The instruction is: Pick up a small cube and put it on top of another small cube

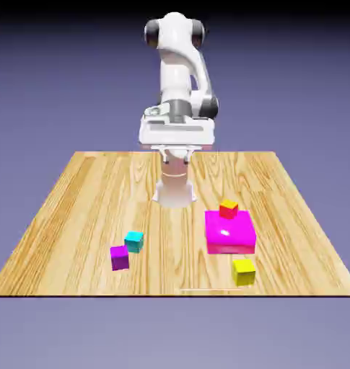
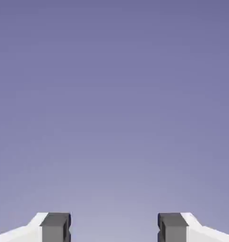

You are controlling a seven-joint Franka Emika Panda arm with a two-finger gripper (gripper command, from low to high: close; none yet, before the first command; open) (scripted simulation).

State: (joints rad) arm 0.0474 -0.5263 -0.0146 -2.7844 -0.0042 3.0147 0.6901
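The gripper (image 2: 114, 229) hangs high near the table's (image 1: 76, 216) far edge, its 2 fingers spread wide with only backdrop between them. The small yellow cube (image 1: 243, 271) sits near the front edge, just before the magenta block (image 1: 230, 232). The cyan cube (image 1: 134, 241) stands well apart toward the exterior view's left, bare wood between them.

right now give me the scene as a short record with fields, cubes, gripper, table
gripper: open, empty, raised near the base, away from the cubes
yellow cube: on the table, near edge, in front of the large magenta block
cyan cube: on the table, touching or almost touching the purple cube
large magenta block: carries the orange-red cube
table: wood
stacking: not started
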